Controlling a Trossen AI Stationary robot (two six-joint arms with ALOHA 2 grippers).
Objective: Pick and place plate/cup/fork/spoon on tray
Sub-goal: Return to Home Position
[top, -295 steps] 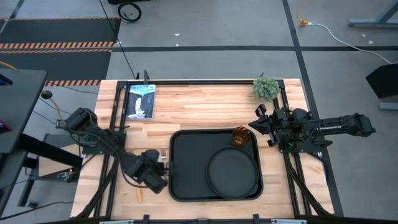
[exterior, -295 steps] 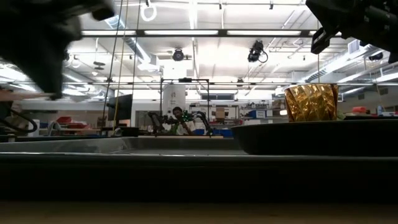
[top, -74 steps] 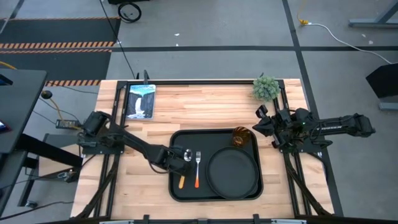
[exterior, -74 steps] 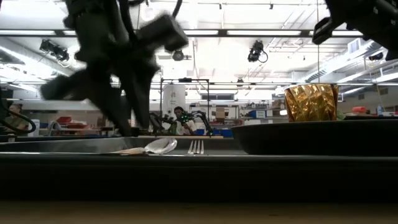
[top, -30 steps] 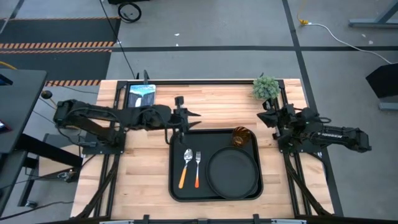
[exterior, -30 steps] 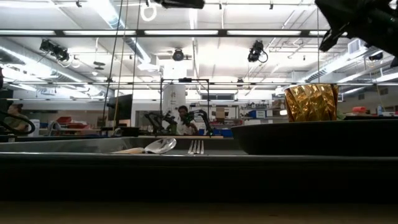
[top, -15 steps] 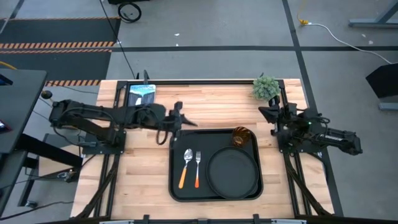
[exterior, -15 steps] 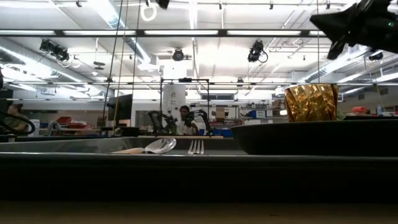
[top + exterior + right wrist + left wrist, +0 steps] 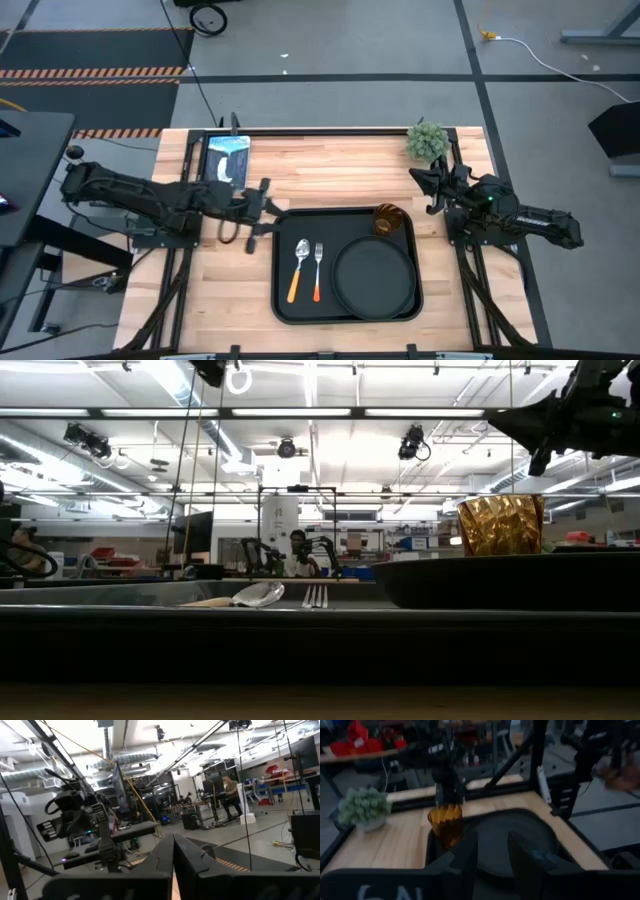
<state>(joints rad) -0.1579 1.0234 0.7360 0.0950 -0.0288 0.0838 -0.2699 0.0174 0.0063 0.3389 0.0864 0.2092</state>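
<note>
The black tray [image 9: 345, 225] lies mid-table. On it the round black plate [image 9: 375, 278] rests flat at the right. The amber cup [image 9: 388, 220] stands upright at the tray's far right corner, and also shows in the left wrist view [image 9: 446, 822]. The spoon [image 9: 297, 268] and the fork [image 9: 318, 270] lie side by side on the tray's left part, heads toward the far edge. My left gripper [image 9: 262, 205] hovers open and empty just left of the tray's far left corner. My right gripper [image 9: 425, 183] is shut and empty, raised at the table's right, near the plant.
A small potted plant [image 9: 428, 142] stands at the far right corner. A tablet [image 9: 225, 162] lies at the far left. Black frame rails run along the table's edges. Bare wood shows beyond the tray and on its left. A person sits in the room behind [image 9: 296, 555].
My left gripper has risen from low by the tray's near left corner and moved toward the far side, and is now open and empty. My right arm has folded back a little toward the right edge. The spoon and the fork have been newly set down on the tray.
</note>
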